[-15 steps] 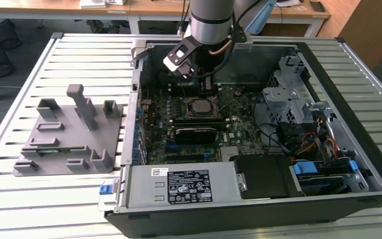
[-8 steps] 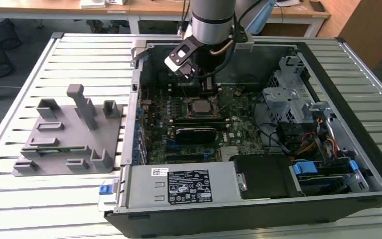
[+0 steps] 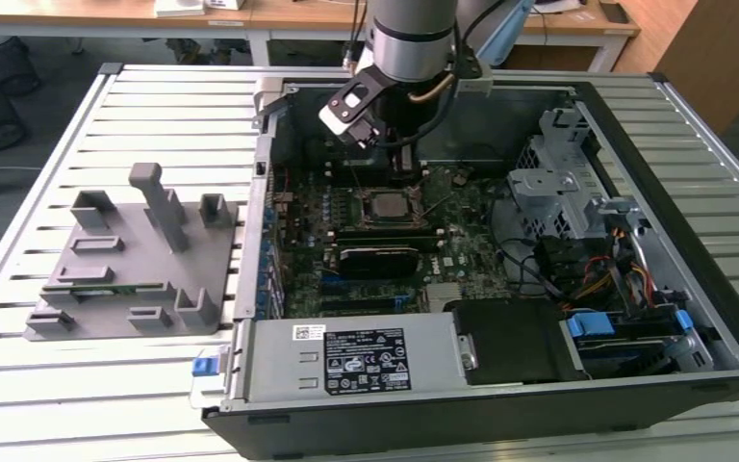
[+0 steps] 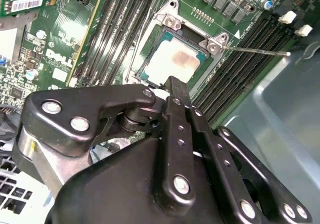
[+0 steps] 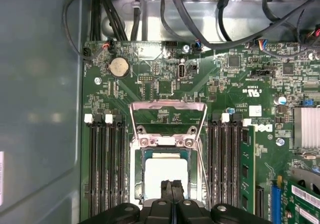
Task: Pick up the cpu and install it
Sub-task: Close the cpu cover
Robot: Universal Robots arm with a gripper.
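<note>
Your cpu (image 3: 380, 206) lies flat in the socket (image 5: 136, 184) at mid-frame of the exterior view (load plate (image 5: 167, 115) swung back). The gripper (image 5: 172, 185) hangs directly over the square chip's edge, jaws pinched together, holding nothing.

The open computer case (image 3: 472, 423) is lying on the counter (image 3: 113, 404). A holder block (image 3: 139, 279) is sitting on the counter just beside the case, on the exterior view's left. The motherboard (image 3: 460, 250) is lying flat inside the case. The cpu (image 5: 165, 171) is sitting in the socket (image 5: 165, 143) in the middle of the board, with memory slots (image 5: 105, 164) running along both sides. The pincer (image 5: 172, 184) is hanging right over the cpu. The power supply box (image 3: 357, 361) is sitting at the case's near edge, and the drive cage (image 3: 562, 183) is standing on the exterior view's right.
</note>
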